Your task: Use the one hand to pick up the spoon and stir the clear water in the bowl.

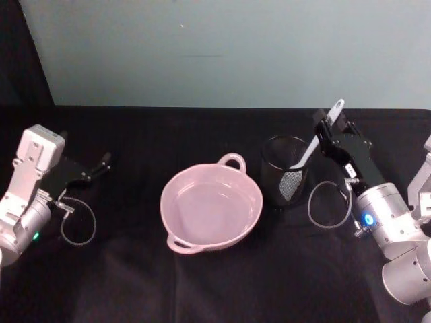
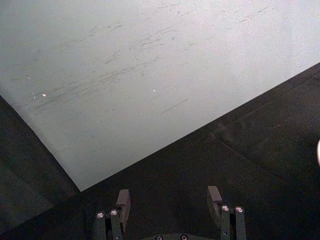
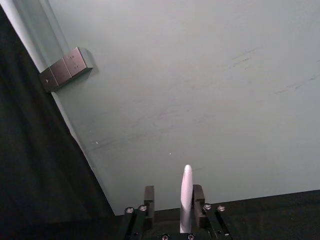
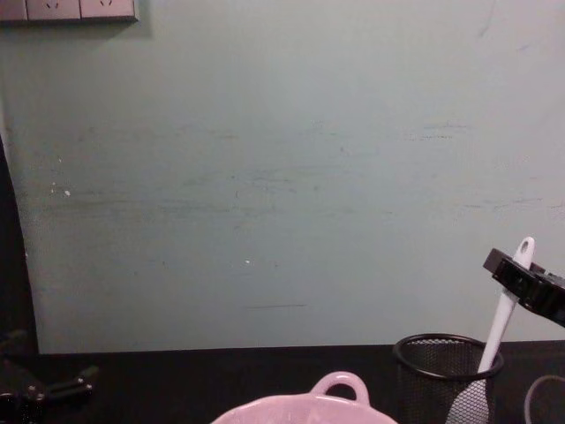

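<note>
The pale pink bowl [image 1: 176, 222] sits mid-table on the black cloth and holds clear water; its loop handle [image 4: 340, 384] shows in the chest view. To its right stands a black mesh cup [image 1: 273, 176] with the white spoon [image 1: 311, 147] leaning inside, blade down and handle tip up. My right gripper [image 1: 324, 125] straddles the upper handle. In the right wrist view the spoon [image 3: 186, 192] lies against one finger [image 3: 198, 196], with a gap to the other, so the right gripper [image 3: 173, 196] is open. My left gripper [image 1: 102, 163] rests open at the table's far left.
A grey-green wall rises behind the table's back edge. A wall socket plate [image 4: 69, 9] sits high on the left. Grey cable loops hang beside each wrist [image 1: 79, 223] [image 1: 328, 205]. Bare black cloth lies in front of the bowl.
</note>
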Controlling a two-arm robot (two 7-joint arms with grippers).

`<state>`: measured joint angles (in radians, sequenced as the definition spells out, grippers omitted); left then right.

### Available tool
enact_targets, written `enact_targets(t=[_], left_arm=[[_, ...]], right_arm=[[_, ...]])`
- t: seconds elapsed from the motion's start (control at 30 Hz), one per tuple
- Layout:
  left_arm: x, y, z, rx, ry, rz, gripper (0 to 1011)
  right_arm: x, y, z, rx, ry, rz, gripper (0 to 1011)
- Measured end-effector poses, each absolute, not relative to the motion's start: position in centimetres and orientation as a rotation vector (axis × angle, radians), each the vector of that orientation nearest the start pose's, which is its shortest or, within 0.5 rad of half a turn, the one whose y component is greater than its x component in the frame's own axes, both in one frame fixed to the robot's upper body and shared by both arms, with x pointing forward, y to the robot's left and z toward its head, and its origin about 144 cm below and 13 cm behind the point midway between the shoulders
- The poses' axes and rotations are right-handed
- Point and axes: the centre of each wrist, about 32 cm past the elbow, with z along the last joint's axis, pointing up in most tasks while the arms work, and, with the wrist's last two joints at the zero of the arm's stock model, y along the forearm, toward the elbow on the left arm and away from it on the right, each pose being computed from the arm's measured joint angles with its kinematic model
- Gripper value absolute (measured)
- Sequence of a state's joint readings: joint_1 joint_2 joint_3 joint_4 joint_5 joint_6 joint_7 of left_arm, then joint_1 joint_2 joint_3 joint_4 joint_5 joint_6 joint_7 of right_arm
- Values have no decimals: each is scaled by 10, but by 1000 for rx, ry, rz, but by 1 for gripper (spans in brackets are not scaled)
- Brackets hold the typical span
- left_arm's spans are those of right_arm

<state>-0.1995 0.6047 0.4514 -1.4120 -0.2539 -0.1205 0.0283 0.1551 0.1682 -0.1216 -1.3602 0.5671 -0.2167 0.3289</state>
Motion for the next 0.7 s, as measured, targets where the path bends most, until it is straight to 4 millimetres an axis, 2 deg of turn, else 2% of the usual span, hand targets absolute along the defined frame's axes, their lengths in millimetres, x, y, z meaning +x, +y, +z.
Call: enact_targets(t=[0.07,0.1,0.17,0.2,0.3,0.33,0.4,0.43,0.6,0.7], left_arm=[[489,310,1140,305,-285,1248,1011],[489,310,1140,305,-285,1248,1011],[489,310,1140,305,-285,1248,1011],[489,310,1140,305,-285,1248,1011],[489,310,1140,305,-285,1248,1011],[489,310,1140,305,-285,1248,1012],[489,310,1140,305,-285,1248,1011],[489,310,1140,305,-285,1248,1011],[489,310,1140,305,-285,1248,1011],[489,310,1140,304,-285,1248,1011]], right_arm=[[501,-251,1130,410,129,-1198,479],[501,-251,1130,410,129,-1198,586],[501,-251,1130,410,128,-1198,625],[501,-251,1130,410,128,-1198,682],[501,-251,1130,410,128,-1198,737],[501,-251,1130,410,128,-1198,802],[501,-251,1130,410,128,-1198,840],[501,-251,1131,402,129,-1198,893],[498,-250,1143,347,131,-1212,998],[494,-252,1148,332,134,-1219,1002]])
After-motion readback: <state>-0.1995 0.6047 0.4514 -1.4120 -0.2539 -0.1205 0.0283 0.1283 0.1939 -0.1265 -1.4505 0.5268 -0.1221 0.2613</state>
